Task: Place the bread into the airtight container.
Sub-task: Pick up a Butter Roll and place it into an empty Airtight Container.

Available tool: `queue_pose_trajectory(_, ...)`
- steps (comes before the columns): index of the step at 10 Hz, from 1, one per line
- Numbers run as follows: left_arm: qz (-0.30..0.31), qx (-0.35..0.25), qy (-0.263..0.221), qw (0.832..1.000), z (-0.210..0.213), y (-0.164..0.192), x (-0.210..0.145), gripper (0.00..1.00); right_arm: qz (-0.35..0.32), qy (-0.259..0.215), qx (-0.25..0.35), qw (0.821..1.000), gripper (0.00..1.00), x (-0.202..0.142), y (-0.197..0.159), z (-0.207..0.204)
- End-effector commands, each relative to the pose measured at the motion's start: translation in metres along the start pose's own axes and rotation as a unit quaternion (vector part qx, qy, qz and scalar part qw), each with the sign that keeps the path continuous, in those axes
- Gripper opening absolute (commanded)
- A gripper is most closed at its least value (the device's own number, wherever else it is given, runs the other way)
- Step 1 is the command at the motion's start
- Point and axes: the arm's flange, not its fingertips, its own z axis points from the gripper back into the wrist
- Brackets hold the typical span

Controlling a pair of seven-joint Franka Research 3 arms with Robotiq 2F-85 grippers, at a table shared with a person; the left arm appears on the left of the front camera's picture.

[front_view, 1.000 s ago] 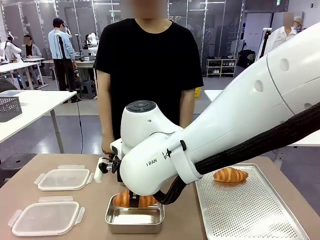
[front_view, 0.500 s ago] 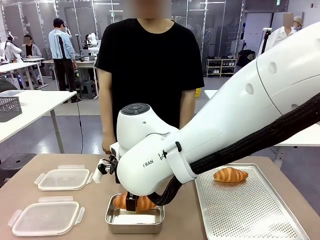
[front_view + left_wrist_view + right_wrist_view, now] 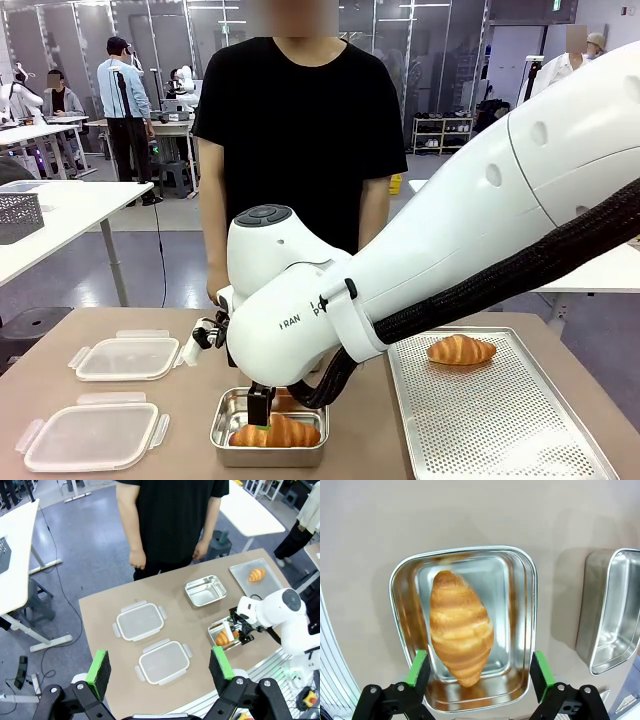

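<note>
Inside the shiny rectangular steel container (image 3: 496, 577) with rounded corners, the ridged golden croissant (image 3: 461, 635) lies diagonally on the bottom. The right gripper (image 3: 479, 662) hangs above it, green pads spread wide, grasping nothing. The left gripper (image 3: 159, 661) is high over the table, likewise released. A second croissant (image 3: 460, 349) rests on the perforated metal tray (image 3: 500, 420).

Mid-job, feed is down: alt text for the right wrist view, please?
A croissant lies lengthwise in a steel container on the tan table. The right gripper hangs open above, its green pads clear of the croissant. A second, empty steel container sits at the picture's right edge.
</note>
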Motion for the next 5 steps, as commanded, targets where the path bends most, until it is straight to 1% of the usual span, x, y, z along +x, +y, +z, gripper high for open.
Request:
queue_pose_trajectory(1,-0.002,-0.002,-0.002,1.000,0.002,-0.001,0.001,1.00,0.031,-0.011,0.013,0.999,1.00,-0.006,-0.001,0.019)
queue_pose_trajectory(2,-0.002,-0.002,-0.002,1.000,0.002,-0.001,0.001,1.00,0.000,0.000,0.000,1.000,1.00,0.000,0.000,0.000)
queue_pose_trajectory(5,-0.002,-0.002,-0.002,1.000,0.002,-0.001,0.001,1.00,0.000,0.000,0.000,1.000,1.00,0.000,0.000,0.000)
